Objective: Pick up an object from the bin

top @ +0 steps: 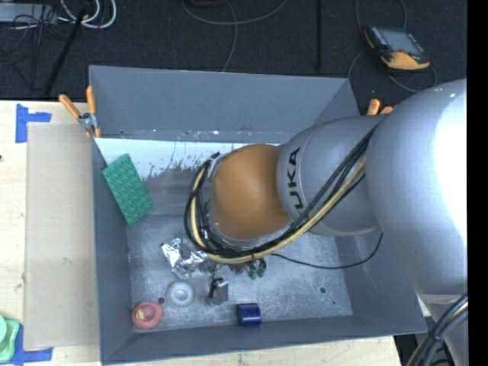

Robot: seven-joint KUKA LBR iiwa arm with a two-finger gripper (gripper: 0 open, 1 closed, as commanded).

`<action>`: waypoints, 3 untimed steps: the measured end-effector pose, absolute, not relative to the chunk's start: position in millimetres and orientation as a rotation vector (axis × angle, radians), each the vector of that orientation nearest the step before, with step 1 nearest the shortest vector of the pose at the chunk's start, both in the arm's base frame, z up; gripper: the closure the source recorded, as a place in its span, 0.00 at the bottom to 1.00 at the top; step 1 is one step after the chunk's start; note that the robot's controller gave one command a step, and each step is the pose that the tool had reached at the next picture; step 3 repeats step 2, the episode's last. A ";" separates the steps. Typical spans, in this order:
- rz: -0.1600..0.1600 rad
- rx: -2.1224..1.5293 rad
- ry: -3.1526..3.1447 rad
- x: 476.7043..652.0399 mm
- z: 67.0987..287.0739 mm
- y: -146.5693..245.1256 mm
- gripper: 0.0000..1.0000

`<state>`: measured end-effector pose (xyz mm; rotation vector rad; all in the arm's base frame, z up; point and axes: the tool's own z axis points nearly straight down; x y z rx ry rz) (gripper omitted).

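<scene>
Silver arm (358,181), orange wrist cover (244,193), black-yellow cables (200,204), "UKA" lettering (293,180).

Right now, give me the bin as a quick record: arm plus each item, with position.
bin: grey metal, few loose items
arm: orange-covered wrist over the bin's middle
green studded plate: by the left wall
crumpled foil: floor, just left of the wrist
white ring: in front of the foil
red round cap: front-left corner
blue block: at the front wall, middle
</scene>
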<state>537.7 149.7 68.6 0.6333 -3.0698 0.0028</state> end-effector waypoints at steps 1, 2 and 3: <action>-0.001 0.633 -3.075 538.7 70.2 151.3 1.00; -0.002 0.677 -3.075 504.2 223.2 169.6 1.00; -0.002 0.677 -3.075 504.2 223.2 169.6 1.00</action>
